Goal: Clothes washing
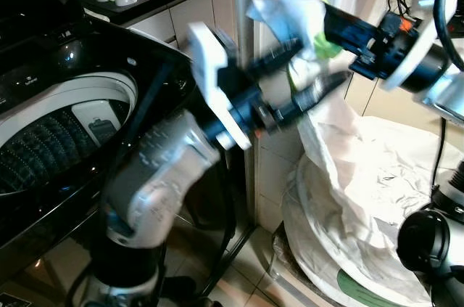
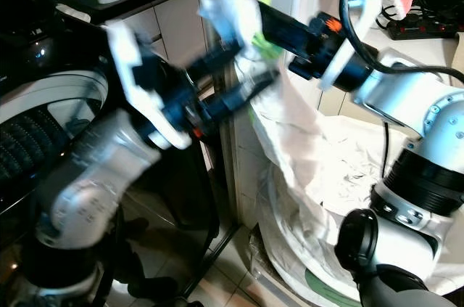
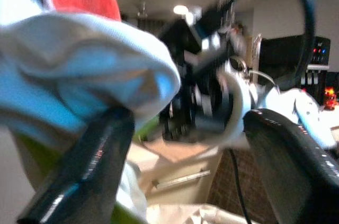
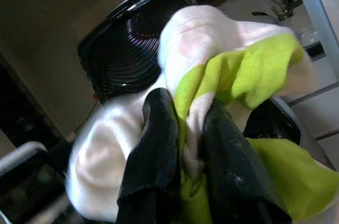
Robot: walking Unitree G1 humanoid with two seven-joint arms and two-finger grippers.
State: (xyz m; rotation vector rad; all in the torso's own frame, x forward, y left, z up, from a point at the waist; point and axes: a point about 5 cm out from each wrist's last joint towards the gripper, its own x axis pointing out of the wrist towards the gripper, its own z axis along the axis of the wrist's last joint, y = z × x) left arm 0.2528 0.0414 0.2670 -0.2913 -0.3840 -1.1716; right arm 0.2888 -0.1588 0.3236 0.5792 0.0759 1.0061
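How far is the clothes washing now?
Done: the washing machine stands open. In hand: the right gripper pinches a white and green garment held up beside the left gripper. Left: dropping it in the drum; more cloth sits in the basket.

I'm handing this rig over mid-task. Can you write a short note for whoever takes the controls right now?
Right gripper: shut on the white and lime-green garment, held up in the air.
Left gripper: open, fingers beside the same garment, not clamped on it.
Washing machine: on the robot's left, lid up, drum open.
Laundry bag: white, on the floor at right.
Done: garment lifted out.
Left: carry it over and drop it into the drum.
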